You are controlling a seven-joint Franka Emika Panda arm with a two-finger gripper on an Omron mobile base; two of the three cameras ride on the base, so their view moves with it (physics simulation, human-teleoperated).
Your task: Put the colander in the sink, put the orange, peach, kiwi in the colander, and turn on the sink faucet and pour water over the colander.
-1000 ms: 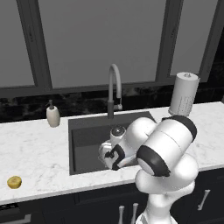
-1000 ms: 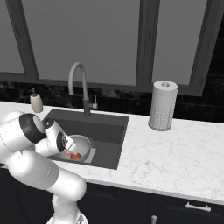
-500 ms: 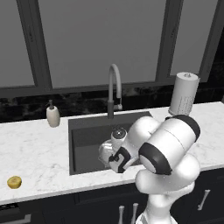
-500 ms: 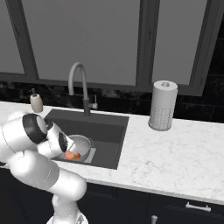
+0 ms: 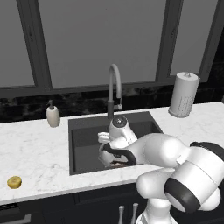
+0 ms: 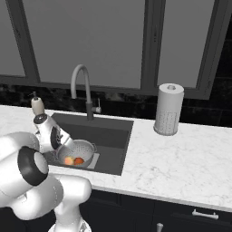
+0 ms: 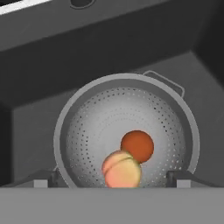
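Observation:
The colander [image 7: 89,127] sits in the sink [image 7: 131,48], seen from above in the hand view. Inside it the orange [image 7: 137,145] and the peach [image 7: 122,169] lie touching each other. My gripper [image 7: 111,180] hovers over the colander's near rim, open, with nothing between its fingertips [image 7: 41,180]. From the right base view the colander [image 6: 86,146] holds the peach [image 6: 68,160] and the orange [image 6: 79,160]. The kiwi [image 5: 14,182] rests on the counter, far left near the front edge. The sink faucet [image 5: 114,87] arches over the sink [image 5: 87,144] behind my hand.
A beige soap dispenser [image 5: 53,114] stands on the counter left of the sink. At the back right of the marble counter [image 6: 181,154] stands a paper towel roll [image 6: 168,108]. Dark windows run behind the faucet [image 6: 84,90].
The jaws have spread wider over the colander, and the hand has lifted slightly. The peach has left the gripper and now lies in the colander beside the orange.

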